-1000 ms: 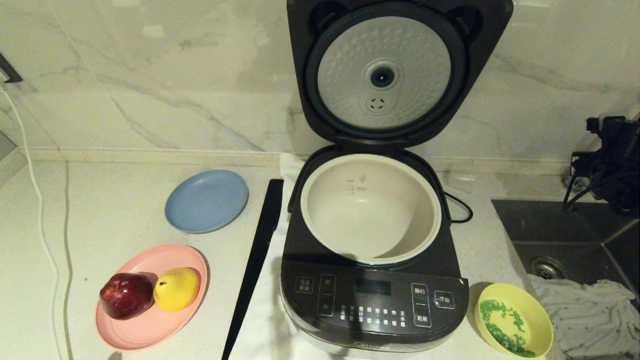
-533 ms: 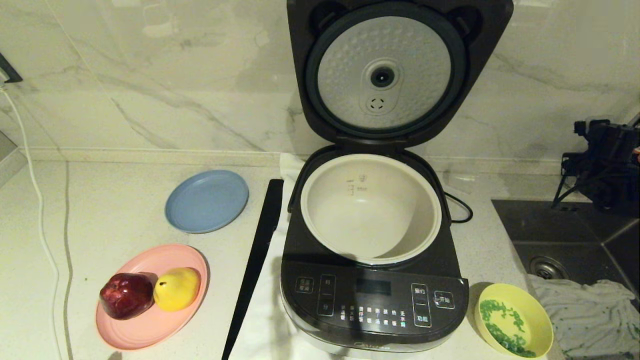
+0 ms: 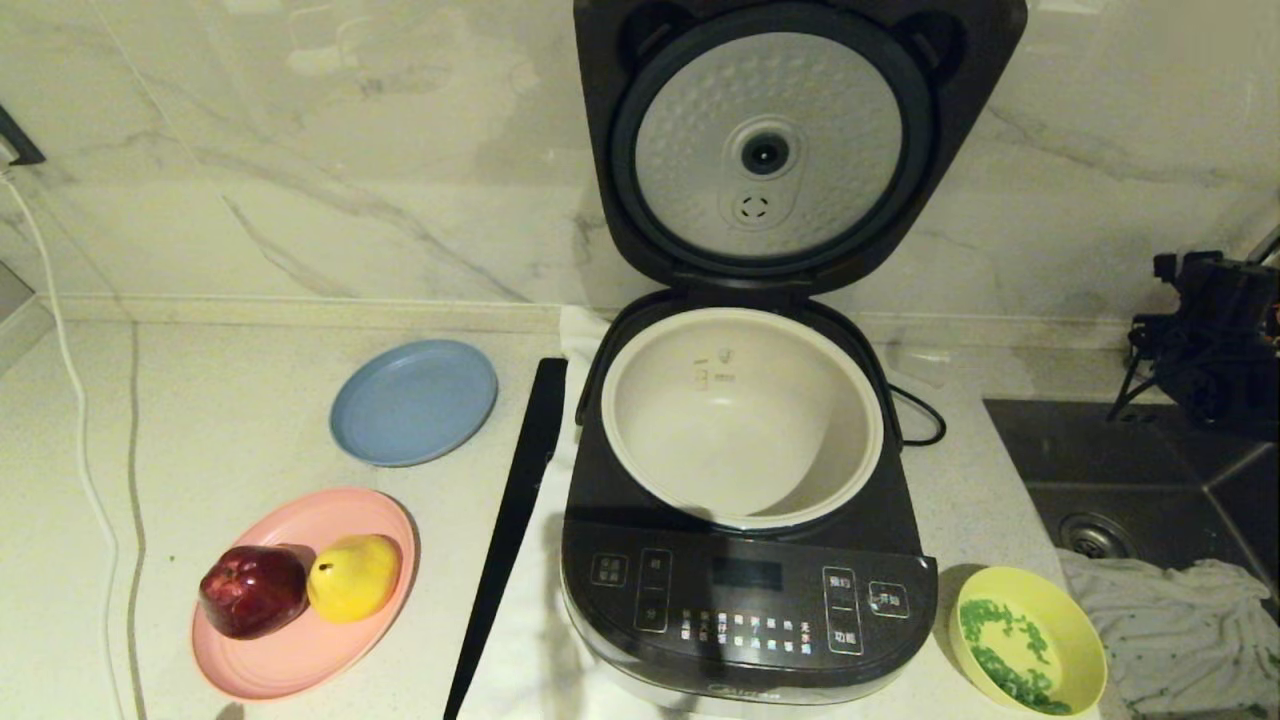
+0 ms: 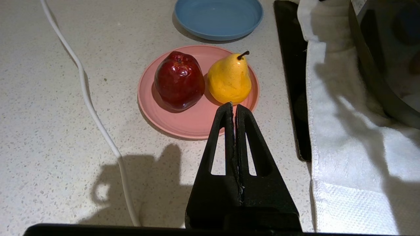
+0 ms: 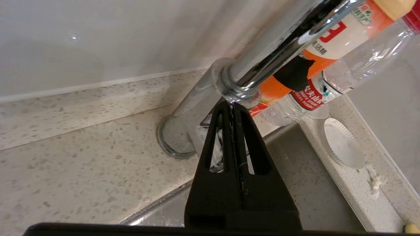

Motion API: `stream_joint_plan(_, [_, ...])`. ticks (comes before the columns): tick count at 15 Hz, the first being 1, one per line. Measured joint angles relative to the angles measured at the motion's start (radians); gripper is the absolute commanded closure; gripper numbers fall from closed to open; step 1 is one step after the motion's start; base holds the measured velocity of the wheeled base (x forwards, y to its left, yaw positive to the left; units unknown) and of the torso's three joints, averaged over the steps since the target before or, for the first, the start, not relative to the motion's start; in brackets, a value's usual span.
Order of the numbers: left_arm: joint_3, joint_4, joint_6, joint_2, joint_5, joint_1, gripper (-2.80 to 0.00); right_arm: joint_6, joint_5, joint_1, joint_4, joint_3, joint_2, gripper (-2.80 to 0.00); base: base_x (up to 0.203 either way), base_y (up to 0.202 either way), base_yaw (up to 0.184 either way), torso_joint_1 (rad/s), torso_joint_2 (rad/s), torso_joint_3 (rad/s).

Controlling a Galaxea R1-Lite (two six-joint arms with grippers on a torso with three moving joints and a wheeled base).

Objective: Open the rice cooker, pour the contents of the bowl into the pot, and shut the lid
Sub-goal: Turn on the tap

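The dark grey rice cooker [image 3: 745, 560], its panel lettered in white Chinese, is seen with the hinged lid [image 3: 790, 140] raised. The pale yellow bowl [image 3: 1030, 640] of green bits [image 3: 1000, 645] sits beside it on the counter [image 3: 200, 420]. The right gripper [image 5: 233, 104] is pressed closed, empty, near a chrome faucet [image 5: 262, 62]; the left gripper [image 4: 234, 105], likewise closed, is over a pink plate [image 4: 193, 121].

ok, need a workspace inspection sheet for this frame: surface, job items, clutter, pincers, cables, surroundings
Surface: speckled counter, white towel under cooker.
Job's things: rice cooker with lid up; pot empty; bowl of green contents at front right.
Clutter: blue plate; pink plate with apple, pear; black strip.
Grippers: left pincer shut near pink plate; right pincer shut by faucet.
Cables: white cord; black cord.
Surroundings: marble wall, sink, cloth, bottles.
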Motion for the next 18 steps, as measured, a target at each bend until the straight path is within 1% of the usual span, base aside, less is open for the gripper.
stream_joint_plan(4, [0.000,0.000,0.000,0.000,0.000,0.000,0.00,0.003,0.000,-0.001,-0.003,0.042,-0.021,0.00,0.000,0.000,0.000,0.000,0.00,0.000])
stream_joint_plan(13, [0.000,0.000,0.000,0.000,0.000,0.000,0.00,0.016,-0.020,-0.001,-0.008,0.197,-0.095,0.00,0.000,0.000,0.000,0.000,0.00,0.000])
stream_joint_plan(18, [0.000,0.000,0.000,0.000,0.000,0.000,0.00,0.021,-0.035,0.001,-0.075,0.218,-0.127,0.00,0.000,0.000,0.000,0.000,0.00,0.000])
